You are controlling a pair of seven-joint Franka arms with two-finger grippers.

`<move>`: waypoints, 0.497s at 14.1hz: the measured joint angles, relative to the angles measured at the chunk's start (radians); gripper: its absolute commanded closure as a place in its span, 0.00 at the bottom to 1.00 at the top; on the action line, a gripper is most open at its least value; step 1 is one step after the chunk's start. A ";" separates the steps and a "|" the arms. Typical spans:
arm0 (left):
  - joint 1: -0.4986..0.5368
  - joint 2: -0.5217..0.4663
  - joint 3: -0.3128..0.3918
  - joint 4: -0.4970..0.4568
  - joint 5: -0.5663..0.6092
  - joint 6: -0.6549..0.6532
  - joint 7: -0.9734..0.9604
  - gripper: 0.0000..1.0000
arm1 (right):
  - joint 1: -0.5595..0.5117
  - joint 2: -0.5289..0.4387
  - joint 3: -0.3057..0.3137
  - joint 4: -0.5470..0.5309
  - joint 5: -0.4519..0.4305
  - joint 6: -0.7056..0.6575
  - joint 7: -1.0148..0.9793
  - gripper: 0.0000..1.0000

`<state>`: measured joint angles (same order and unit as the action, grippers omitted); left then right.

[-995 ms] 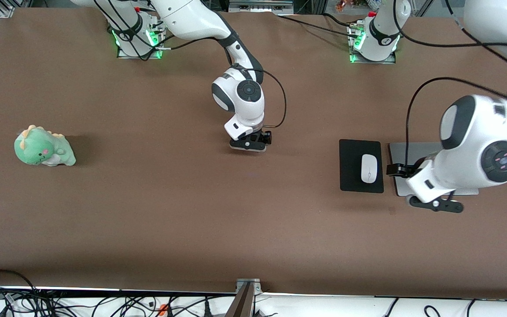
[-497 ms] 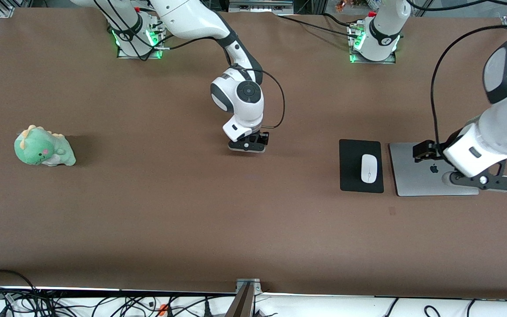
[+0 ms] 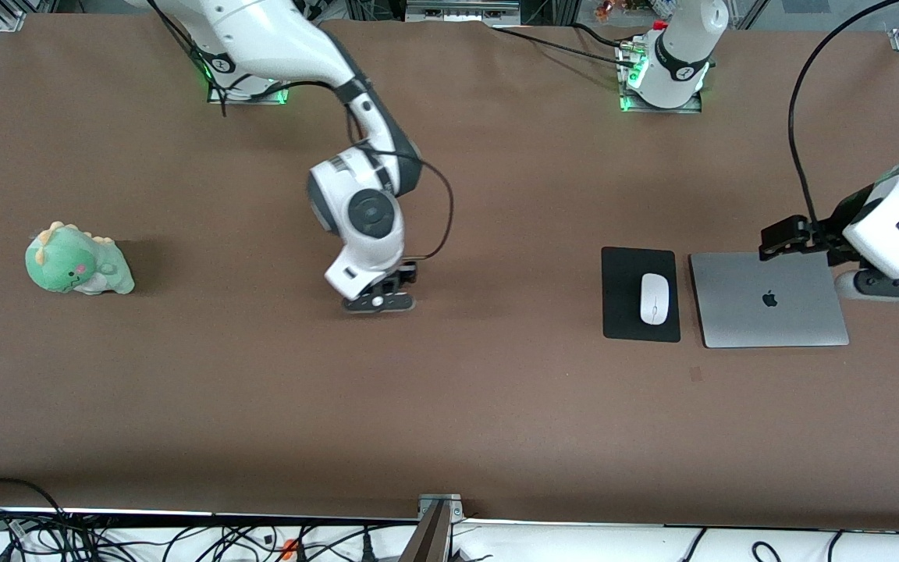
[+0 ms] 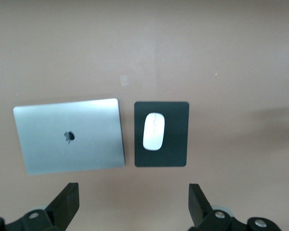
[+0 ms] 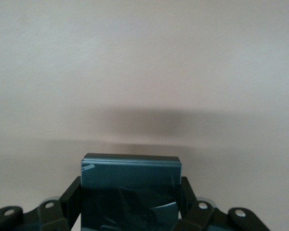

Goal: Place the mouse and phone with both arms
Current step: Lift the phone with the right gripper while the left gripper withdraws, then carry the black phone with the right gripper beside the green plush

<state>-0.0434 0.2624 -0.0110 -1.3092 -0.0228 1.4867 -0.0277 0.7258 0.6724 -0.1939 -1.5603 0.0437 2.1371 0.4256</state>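
— What did we find at the jaws?

— We saw the right gripper clamped on the phone, a dark glossy slab with rounded corners, one black finger pressed to each long edge. In the front view that gripper hung over bare table toward the middle, and the phone itself was hidden under the wrist there.

— And the left gripper?

— We saw the left gripper spread wide with nothing between its matte black fingers. In the front view it was over the table at the laptop's edge toward the left arm's end.

— Where was the mouse?

— We found the mouse, a smooth white oval with a thin centre line, lying on the mouse pad, a flat black rectangle. Just beside the pad, toward the left arm's end, lay the laptop, closed, brushed silver with a dark logo. The wrist view showed the same: mouse on pad, laptop alongside without touching.

— Anything else?

— We noted a green plush dinosaur, soft and rounded, with pale spikes, well apart toward the right arm's end. The tabletop was a plain brown matte sheet.
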 measured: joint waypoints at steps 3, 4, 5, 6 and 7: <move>-0.038 -0.149 0.045 -0.177 0.022 0.127 0.037 0.00 | -0.133 -0.032 -0.003 -0.016 0.003 -0.042 -0.181 0.99; -0.038 -0.196 0.044 -0.238 0.029 0.174 0.062 0.00 | -0.176 -0.039 -0.003 -0.033 0.004 -0.042 -0.218 1.00; -0.030 -0.228 0.038 -0.283 0.033 0.201 0.078 0.00 | -0.209 -0.046 -0.005 -0.052 0.004 -0.041 -0.241 1.00; -0.012 -0.247 0.022 -0.314 0.034 0.214 0.087 0.00 | -0.232 -0.056 -0.012 -0.075 0.004 -0.040 -0.252 1.00; 0.006 -0.256 0.006 -0.333 0.035 0.220 0.092 0.00 | -0.242 -0.067 -0.031 -0.103 0.004 -0.031 -0.255 1.00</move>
<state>-0.0378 0.0066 -0.0048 -1.6425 0.0123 1.7072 0.0643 0.4839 0.6049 -0.2253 -1.6628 0.0476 2.1057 0.1706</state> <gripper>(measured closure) 0.000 0.189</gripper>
